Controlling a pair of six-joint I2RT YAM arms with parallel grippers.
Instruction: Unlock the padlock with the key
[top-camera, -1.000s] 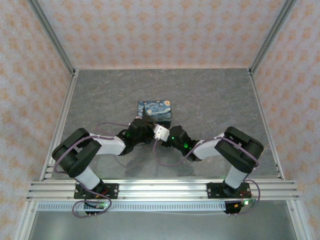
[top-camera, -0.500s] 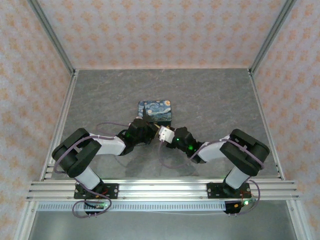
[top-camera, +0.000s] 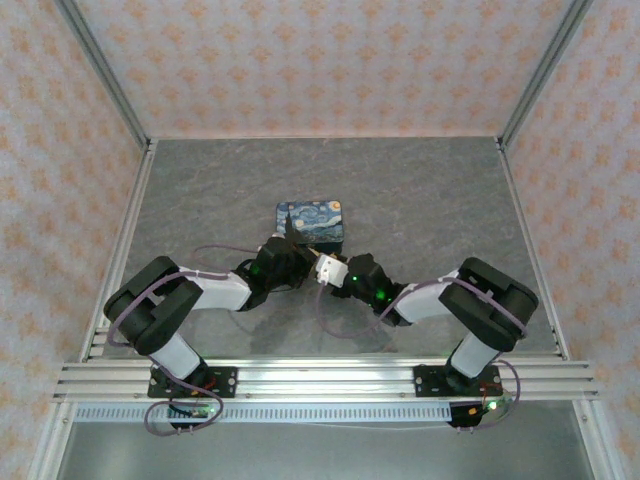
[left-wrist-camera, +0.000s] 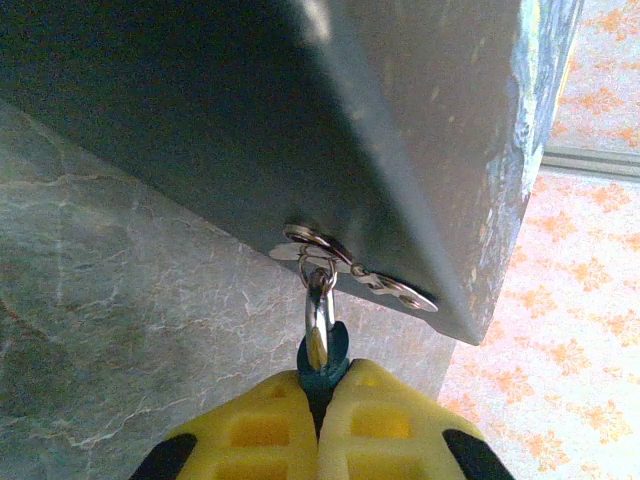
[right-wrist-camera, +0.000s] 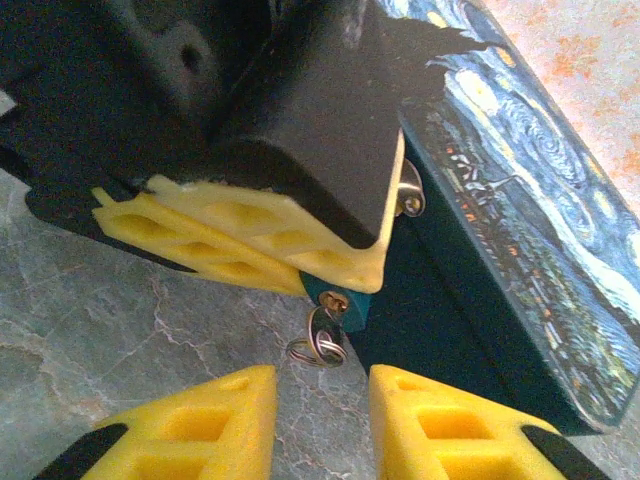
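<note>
The tiny teal padlock (left-wrist-camera: 322, 362) hangs by its pale shackle (left-wrist-camera: 318, 312) from the hasp of the night-sky box (left-wrist-camera: 400, 130). My left gripper (left-wrist-camera: 320, 400) is shut on the lock body. In the right wrist view the padlock (right-wrist-camera: 345, 298) shows under the left gripper's pale fingers (right-wrist-camera: 250, 240). The key (right-wrist-camera: 325, 328) sticks out of its brass keyhole, with a wire ring (right-wrist-camera: 312, 350) dangling from it. My right gripper (right-wrist-camera: 322, 410) is open just below, a yellow finger on each side of the key and not touching it. From above, both grippers meet at the box's (top-camera: 312, 222) near edge.
The box's painted lid (right-wrist-camera: 520, 190) fills the right side of the right wrist view. Grey marbled tabletop (top-camera: 420, 200) lies around the box. Patterned walls and aluminium frame rails (top-camera: 320, 378) enclose the workspace.
The right arm's elbow has swung outward to the right and its gripper has shifted slightly at the lock. The left arm and box have stayed put.
</note>
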